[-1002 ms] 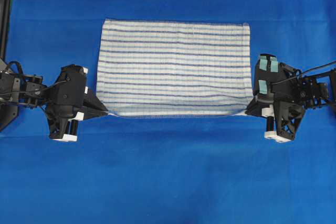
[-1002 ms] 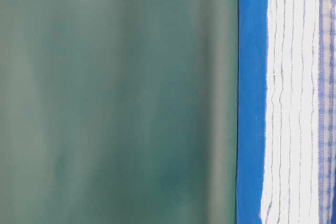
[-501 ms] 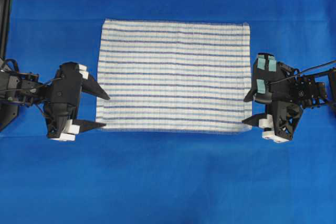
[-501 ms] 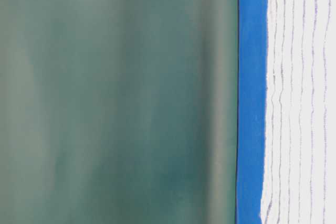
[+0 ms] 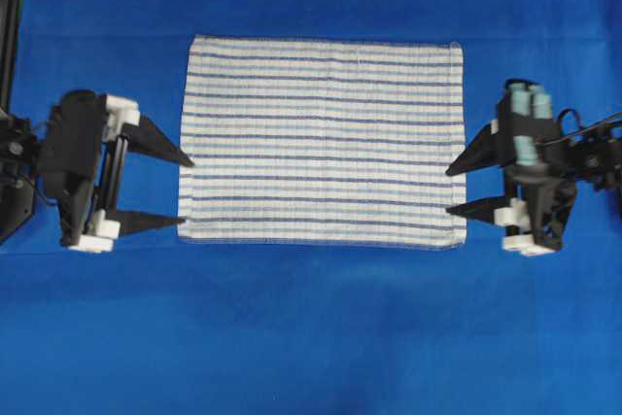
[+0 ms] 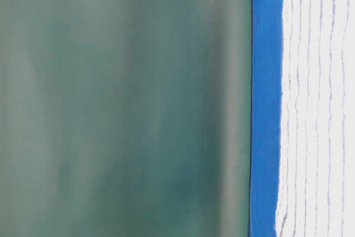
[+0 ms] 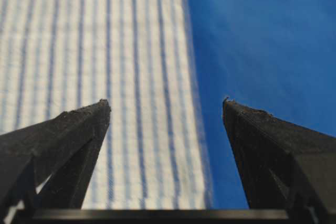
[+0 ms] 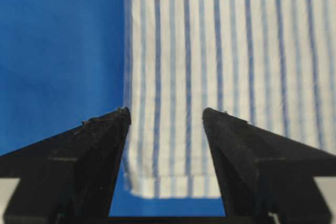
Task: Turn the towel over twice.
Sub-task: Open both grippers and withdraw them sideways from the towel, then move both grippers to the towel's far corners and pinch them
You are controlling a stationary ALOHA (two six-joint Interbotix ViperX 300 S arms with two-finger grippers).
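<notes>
The towel, white with thin blue stripes, lies flat and spread out in the middle of the blue table covering. My left gripper hovers open just off the towel's near-left corner, with nothing between its jaws. My right gripper is open at the near-right corner, also holding nothing. In the left wrist view the towel runs away beneath the open left gripper. In the right wrist view the towel's corner lies under the open right gripper. The table-level view shows the towel lying flat.
The blue covering spreads all round the towel. A dark frame stands along the far left edge. A blurred grey-green backdrop rises behind the table.
Both grippers were shut on the towel's near corners with that edge lifted. They have opened, the towel has settled flat, and both arms have risen.
</notes>
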